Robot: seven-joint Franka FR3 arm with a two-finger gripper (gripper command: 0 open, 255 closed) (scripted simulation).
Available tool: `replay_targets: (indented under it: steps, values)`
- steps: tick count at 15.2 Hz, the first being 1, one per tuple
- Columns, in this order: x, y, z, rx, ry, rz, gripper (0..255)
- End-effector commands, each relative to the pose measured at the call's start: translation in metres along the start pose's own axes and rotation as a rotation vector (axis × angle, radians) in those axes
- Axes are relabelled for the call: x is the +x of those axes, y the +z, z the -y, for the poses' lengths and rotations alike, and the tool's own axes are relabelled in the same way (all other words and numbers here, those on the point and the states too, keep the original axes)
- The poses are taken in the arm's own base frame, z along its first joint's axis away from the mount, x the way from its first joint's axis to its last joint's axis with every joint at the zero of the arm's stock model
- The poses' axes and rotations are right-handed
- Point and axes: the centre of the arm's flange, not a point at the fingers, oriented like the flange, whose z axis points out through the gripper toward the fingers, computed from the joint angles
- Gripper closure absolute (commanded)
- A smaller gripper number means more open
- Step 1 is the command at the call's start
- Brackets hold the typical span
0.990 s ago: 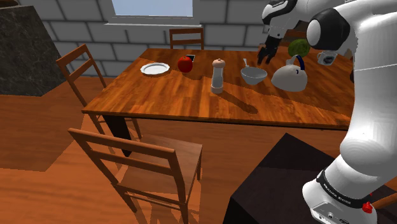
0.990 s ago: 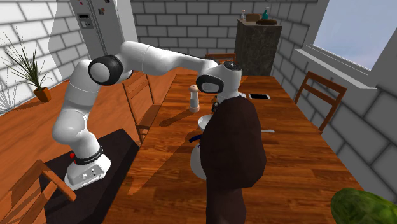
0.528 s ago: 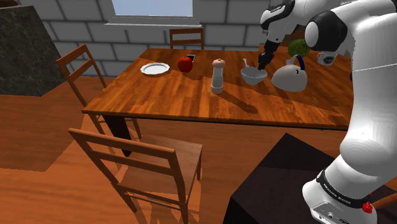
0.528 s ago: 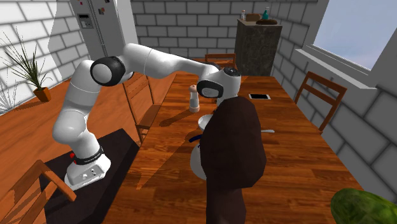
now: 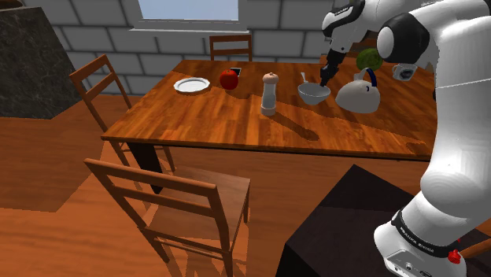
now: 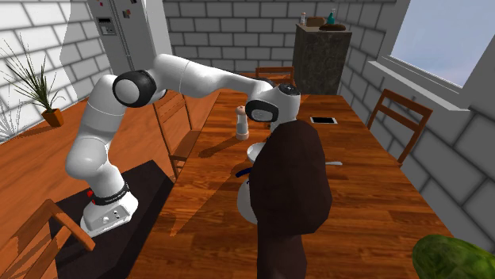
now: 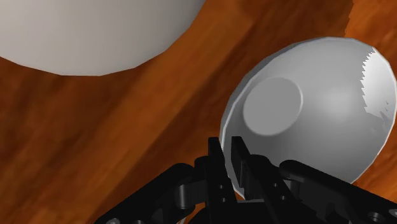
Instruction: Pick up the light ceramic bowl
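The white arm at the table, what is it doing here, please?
The arm reaches over the wooden table, and its claw is shut on the rim of the grey bowl. The bowl sits on the table, not yet lifted, beside a pale kettle.

In the second exterior view a big dark shape [image 6: 289,198] stands close to the camera; what it is I cannot tell. It hides most of the bowl [image 6: 255,150], all but a thin pale edge. A green lumpy thing [image 6: 454,255] is cut off at the bottom corner. In the shoulder view the arm [image 5: 463,118] covers part of the mug [image 5: 404,72]. In the wrist view the gripper [image 7: 227,143] covers the bit of rim it pinches, and the kettle [image 7: 89,32] is cut off.
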Motion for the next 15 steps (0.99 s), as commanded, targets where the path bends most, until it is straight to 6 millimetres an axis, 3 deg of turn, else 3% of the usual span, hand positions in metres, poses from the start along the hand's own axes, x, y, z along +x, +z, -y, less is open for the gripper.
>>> replay_targets:
  steps: [1,15]
  values:
    - [0.001,-0.005,0.001,0.000,0.000,0.001,255]
    - [0.008,-0.078,0.012,0.000,0.000,0.001,255]
